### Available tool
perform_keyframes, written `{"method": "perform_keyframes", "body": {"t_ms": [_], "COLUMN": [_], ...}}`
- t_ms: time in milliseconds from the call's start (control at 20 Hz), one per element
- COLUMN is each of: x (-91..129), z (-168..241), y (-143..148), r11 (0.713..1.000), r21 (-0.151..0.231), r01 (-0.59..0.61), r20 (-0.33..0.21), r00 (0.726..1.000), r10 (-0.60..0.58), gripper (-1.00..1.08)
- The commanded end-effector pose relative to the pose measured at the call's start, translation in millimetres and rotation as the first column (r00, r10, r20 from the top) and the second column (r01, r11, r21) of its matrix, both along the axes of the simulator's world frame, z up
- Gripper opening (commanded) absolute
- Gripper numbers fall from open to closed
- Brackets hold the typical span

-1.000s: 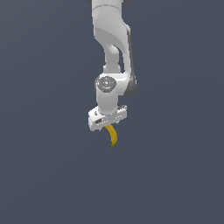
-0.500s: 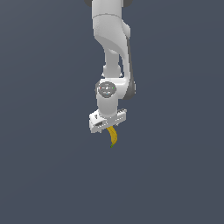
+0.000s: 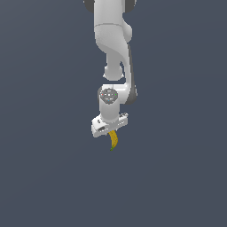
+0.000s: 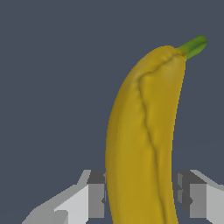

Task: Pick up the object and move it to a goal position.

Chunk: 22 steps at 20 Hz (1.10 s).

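The yellow banana (image 3: 113, 139) lies on the floor under my white gripper (image 3: 111, 131) in the middle of the exterior view, its dark greenish tip pointing down. It is still on the ground, not yet lifted. In the wrist view the banana (image 4: 144, 140) fills the picture between my two grey finger pads (image 4: 97, 199), which press on its sides. The green tip (image 4: 194, 45) points away from the camera. The gripper is shut on the banana.
A plain dark grey-blue floor (image 3: 44, 177) lies all around and below the arm. No other object shows in either view.
The arm's upper links have shifted and the wrist has turned a little. The gripper has come down onto the banana, which stays at about the same place.
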<state>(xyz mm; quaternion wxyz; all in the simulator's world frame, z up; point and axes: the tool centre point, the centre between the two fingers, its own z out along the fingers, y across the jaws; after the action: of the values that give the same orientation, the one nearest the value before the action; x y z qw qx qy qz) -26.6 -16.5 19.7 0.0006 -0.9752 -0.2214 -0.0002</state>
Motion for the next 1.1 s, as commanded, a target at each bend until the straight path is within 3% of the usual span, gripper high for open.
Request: {"method": "perform_keyframes", "body": {"t_ms": [0,600,1050], "x": [0.0,-2.1,-20.7], "z": [-1.0,2.7,32.9], "y": [-2.5,-5.8,-56.0], "r11": [1.0,1.0,1.0], "r21": [-0.001,0.0,-0.001], "r01": [0.004,0.001,0.002], "r20": [0.0,0.0,0.0], "r00": [1.0,1.0,1.0], "r10": [-0.004,-0.001,-0.002], "gripper": [-1.0,-1.0,-1.0]}}
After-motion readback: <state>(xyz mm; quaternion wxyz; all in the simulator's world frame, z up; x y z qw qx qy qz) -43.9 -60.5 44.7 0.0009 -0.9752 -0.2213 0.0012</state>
